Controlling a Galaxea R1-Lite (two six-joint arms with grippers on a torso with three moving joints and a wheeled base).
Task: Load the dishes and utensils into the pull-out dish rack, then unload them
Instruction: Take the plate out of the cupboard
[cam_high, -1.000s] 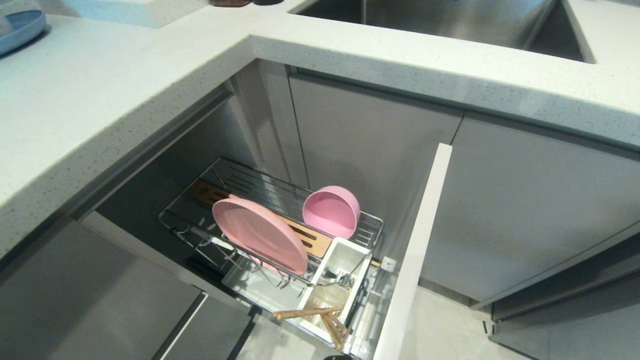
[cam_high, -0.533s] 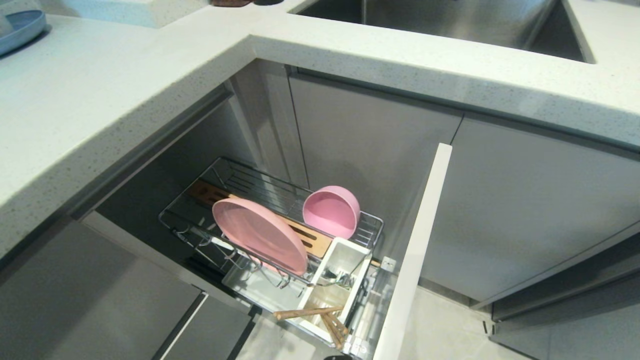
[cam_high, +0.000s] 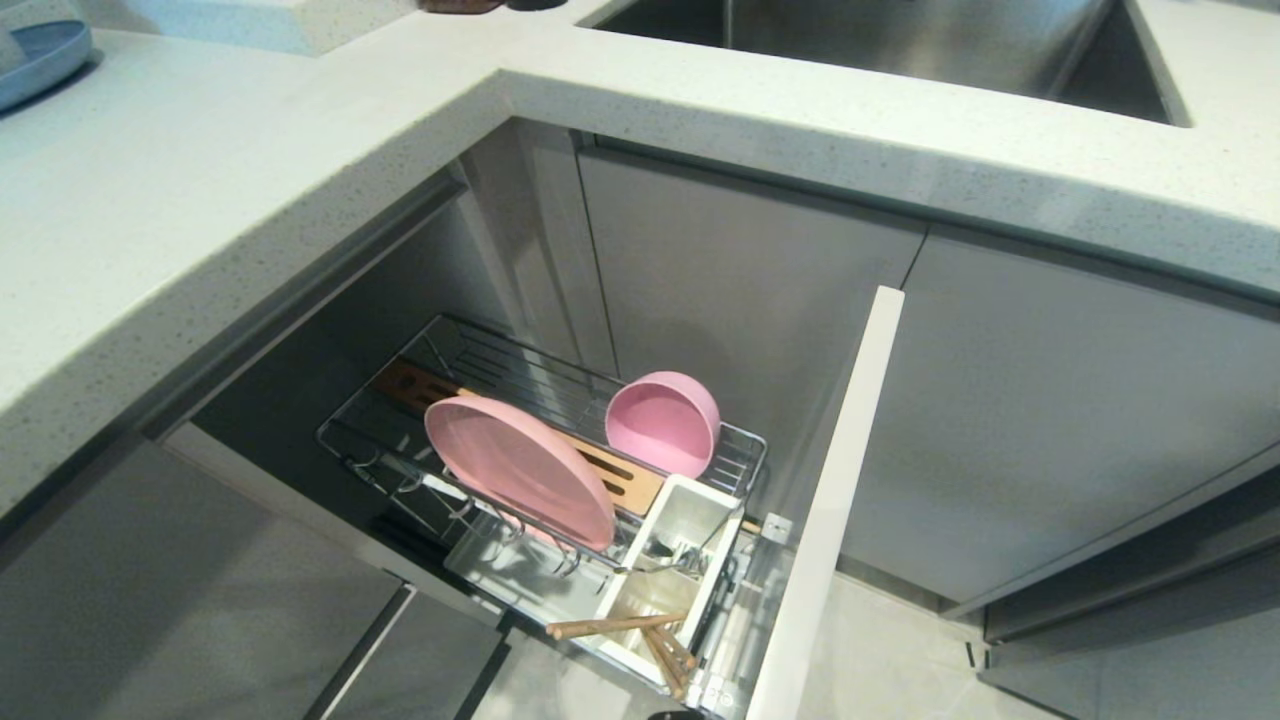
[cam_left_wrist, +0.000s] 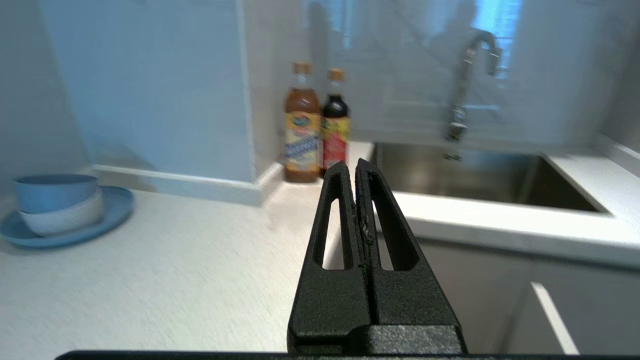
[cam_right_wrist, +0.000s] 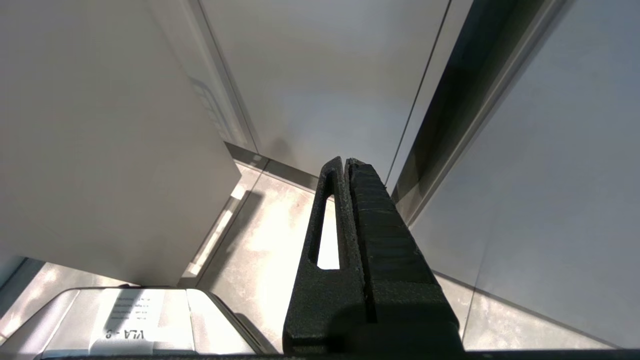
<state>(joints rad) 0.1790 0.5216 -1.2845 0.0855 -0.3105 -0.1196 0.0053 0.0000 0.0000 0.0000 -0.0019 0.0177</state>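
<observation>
Nothing in the head view has moved since the earlier frames: the rack (cam_high: 545, 470) stands pulled out from under the counter (cam_high: 200, 200) exactly as before, and neither arm shows there.

The pink plate (cam_high: 518, 468) stands on edge in the wire prongs, tilted, and the pink bowl (cam_high: 663, 422) lies on its side just beyond it at the rack's far rail. The chopsticks (cam_high: 640, 640) lean out of the near compartment of the white caddy (cam_high: 668, 572), while the fork (cam_high: 668, 556) lies in the middle one (only partly visible).

The left hand (cam_left_wrist: 356, 167) hangs above the counter, its fingers pressed together on nothing, pointing towards two bottles (cam_left_wrist: 316, 125) and the sink (cam_left_wrist: 480, 175); stacked bowls on a blue plate (cam_left_wrist: 65, 212) sit well apart from it. The right hand (cam_right_wrist: 345, 162) points down at the floor (cam_right_wrist: 270, 240) beside a cabinet door (cam_right_wrist: 100, 140), likewise pressed together and empty.
</observation>
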